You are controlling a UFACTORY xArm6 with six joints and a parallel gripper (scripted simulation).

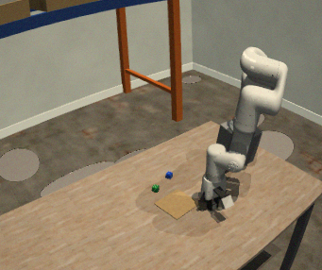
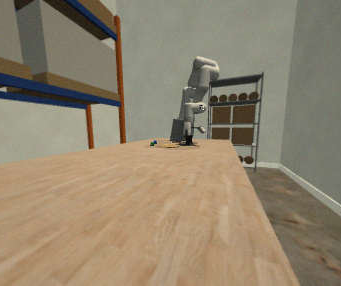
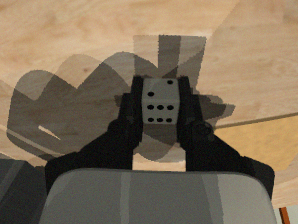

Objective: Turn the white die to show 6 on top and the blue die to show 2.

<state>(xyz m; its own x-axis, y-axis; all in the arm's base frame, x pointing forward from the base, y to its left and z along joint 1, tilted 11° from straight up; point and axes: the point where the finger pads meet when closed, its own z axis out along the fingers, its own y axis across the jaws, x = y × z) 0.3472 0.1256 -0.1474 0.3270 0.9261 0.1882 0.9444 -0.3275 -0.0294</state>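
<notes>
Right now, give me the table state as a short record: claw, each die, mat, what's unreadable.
claw: closed on the white die, a finger against each of two opposite sides
white die: off the mat; a 2 face and a 6 face show to the wrist view
blue die: on the table, off the mat
green die: on the table, off the mat, near the blue die
mat: looks flat, no die on it
unreadable: blue and green top numbers; whether the white die touches the table
</notes>
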